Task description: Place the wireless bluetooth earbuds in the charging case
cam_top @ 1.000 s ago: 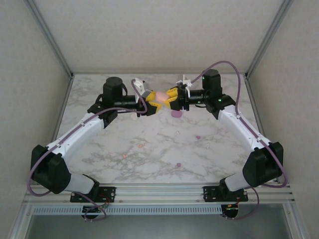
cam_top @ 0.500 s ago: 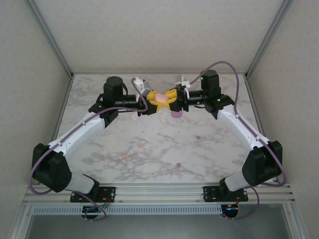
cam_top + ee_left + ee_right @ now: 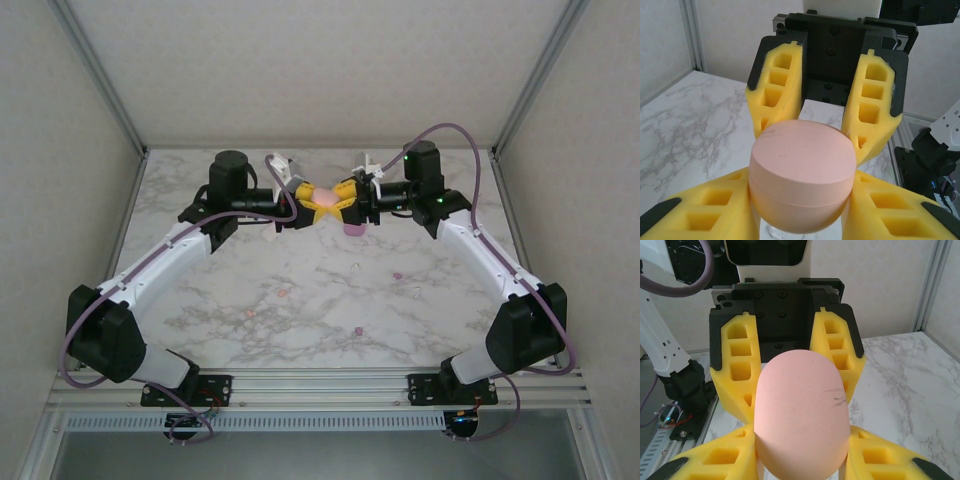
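Largest of all, a marble tabletop (image 3: pixel 300 320). Reaching in from 7 o'clock and from 5 o'clock, the left arm (image 3: pixel 160 265) and the right arm (image 3: pixel 490 260), white with black joints, both bent toward 12 o'clock. Meeting there tip to tip: the left claw (image 3: pixel 312 205) from the 9 o'clock side, the right claw (image 3: pixel 342 197) from the 3 o'clock side.

Closed, both of them, on one and the same pink charging case (image 3: pixel 323 196), held clear of the tabletop. In the left wrist view, yellow fingers (image 3: pixel 705 210) pressed against the rounded lower half of the case, with a thin seam around its body. In the right wrist view, yellow fingers (image 3: pixel 720 460) close on both sides of it. Neither claw fully shut, only narrowed to the width of the case.

At 5 o'clock from the held case, just under the right claw, a purple case (image 3: pixel 352 229) on the tabletop.

Smallest, loose on the tabletop and apart from each other:
- first white earbud (image 3: pixel 355 268) near the centre
- first purple earbud (image 3: pixel 397 275) at 3 o'clock
- second white earbud (image 3: pixel 417 292) at 4 o'clock
- second purple earbud (image 3: pixel 358 331) at 5 o'clock
- first pink earbud (image 3: pixel 283 293) at 8 o'clock
- second pink earbud (image 3: pixel 250 313) farther out, also at 8 o'clock
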